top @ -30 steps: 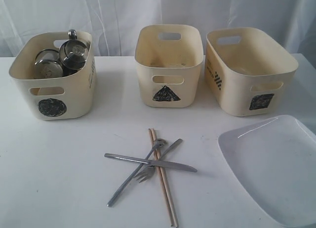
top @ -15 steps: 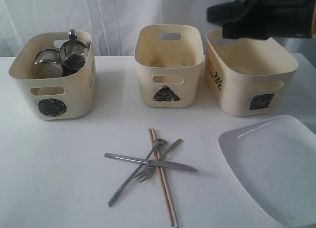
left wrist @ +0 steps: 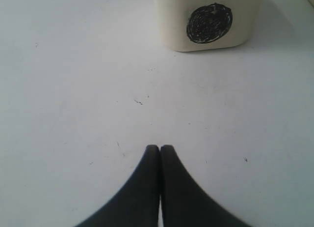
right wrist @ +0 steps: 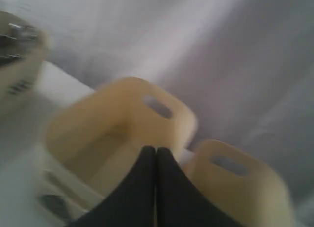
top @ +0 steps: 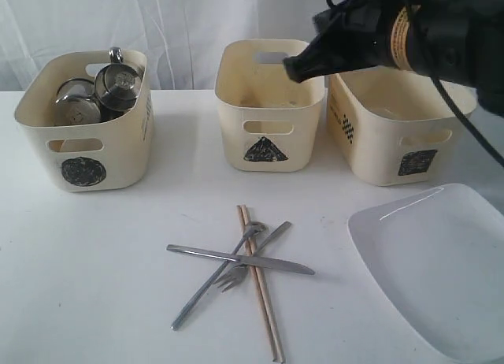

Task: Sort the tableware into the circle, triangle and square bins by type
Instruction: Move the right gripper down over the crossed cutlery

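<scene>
The circle bin (top: pixel 83 135) at the left holds steel mugs (top: pixel 118 87) and a steel bowl (top: pixel 76 104). The triangle bin (top: pixel 270 104) in the middle and the square bin (top: pixel 398 112) at the right show nothing inside. On the table in front lie the crossed knife (top: pixel 240 259), fork (top: pixel 256 258), spoon (top: pixel 216 276) and two chopsticks (top: pixel 260 289). The white plate (top: pixel 437 261) lies at the right. My right gripper (top: pixel 295 67) is shut and empty, high over the triangle bin (right wrist: pixel 117 133). My left gripper (left wrist: pixel 160 148) is shut and empty above bare table before the circle bin (left wrist: pixel 208 20). No white bowl shows.
A white curtain (top: pixel 189 25) hangs behind the bins. The right arm's black body (top: pixel 425 37) reaches in from the upper right above the square bin. The right wrist view is blurred.
The right arm has swung in from the upper right and moved left, its tip now over the triangle bin. Nothing on the table has moved.
</scene>
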`<state>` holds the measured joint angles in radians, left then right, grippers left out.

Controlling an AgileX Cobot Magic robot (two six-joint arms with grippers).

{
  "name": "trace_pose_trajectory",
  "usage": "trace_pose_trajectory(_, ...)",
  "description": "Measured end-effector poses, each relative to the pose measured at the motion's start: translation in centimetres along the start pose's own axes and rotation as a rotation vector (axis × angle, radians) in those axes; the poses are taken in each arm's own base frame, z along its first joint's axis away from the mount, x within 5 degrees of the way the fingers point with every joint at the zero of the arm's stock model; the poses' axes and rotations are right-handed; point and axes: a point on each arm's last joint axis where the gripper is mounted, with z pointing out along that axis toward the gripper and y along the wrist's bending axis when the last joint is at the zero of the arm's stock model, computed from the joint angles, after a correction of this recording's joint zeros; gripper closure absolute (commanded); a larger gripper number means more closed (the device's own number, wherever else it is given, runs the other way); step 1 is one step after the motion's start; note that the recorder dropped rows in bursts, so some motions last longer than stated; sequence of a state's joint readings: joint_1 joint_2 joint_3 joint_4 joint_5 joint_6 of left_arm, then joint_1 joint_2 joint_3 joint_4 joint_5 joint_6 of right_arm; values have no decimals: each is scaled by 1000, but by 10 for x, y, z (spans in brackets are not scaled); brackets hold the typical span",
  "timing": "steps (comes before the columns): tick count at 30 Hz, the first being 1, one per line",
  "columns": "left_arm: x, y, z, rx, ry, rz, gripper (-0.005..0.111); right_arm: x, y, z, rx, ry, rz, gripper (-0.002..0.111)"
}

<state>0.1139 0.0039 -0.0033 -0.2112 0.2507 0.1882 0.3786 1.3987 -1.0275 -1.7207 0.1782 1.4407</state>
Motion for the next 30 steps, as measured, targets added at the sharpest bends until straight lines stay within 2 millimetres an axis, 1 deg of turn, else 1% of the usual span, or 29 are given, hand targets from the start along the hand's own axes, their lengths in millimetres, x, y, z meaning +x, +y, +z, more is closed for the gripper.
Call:
trace_pose_trajectory(2,0,0,0,0,0,0,107,4,-8,2,142,84,-96,108)
trace_pose_trajectory(3,0,0,0,0,0,0,107,8,-10,1,167,151,-98,108)
trace_pose_trajectory(4,0,0,0,0,0,0,107,11,-13,0,180,230,-168,108)
trace_pose_trajectory(5,0,0,0,0,0,0,107,17,-13,-1,159,327,-202,108)
trace_pose_trajectory(6,0,0,0,0,0,0,107,20,-11,-3,111,407,-261,108)
trace_pose_trajectory(7,0,0,0,0,0,0,107,23,-7,-6,35,484,-264,108)
trace_pose_trajectory(8,0,0,0,0,0,0,107,24,0,-8,-51,536,-213,108)
trace_pose_trajectory(12,0,0,0,0,0,0,107,8,34,-12,-413,570,-122,108)
trace_pose_trajectory(14,0,0,0,0,0,0,107,5,49,-5,-516,606,-133,108)
trace_pose_trajectory(15,0,0,0,0,0,0,107,9,59,2,-582,662,-152,108)
trace_pose_trajectory(17,0,0,0,0,0,0,107,21,73,15,-658,750,-184,108)
trace_pose_trajectory(19,0,0,0,0,0,0,107,40,88,31,-724,852,-227,104)
trace_pose_trajectory(21,0,0,0,0,0,0,107,57,101,42,-781,918,-279,94)
trace_pose_trajectory(24,0,0,0,0,0,0,107,71,113,49,-846,959,-347,75)
trace_pose_trajectory(26,0,0,0,0,0,0,107,77,116,52,-859,973,-377,62)
trace_pose_trajectory(28,0,0,0,0,0,0,107,82,117,57,-851,977,-414,58)
trace_pose_trajectory(30,0,0,0,0,0,0,107,89,117,63,-826,978,-456,58)
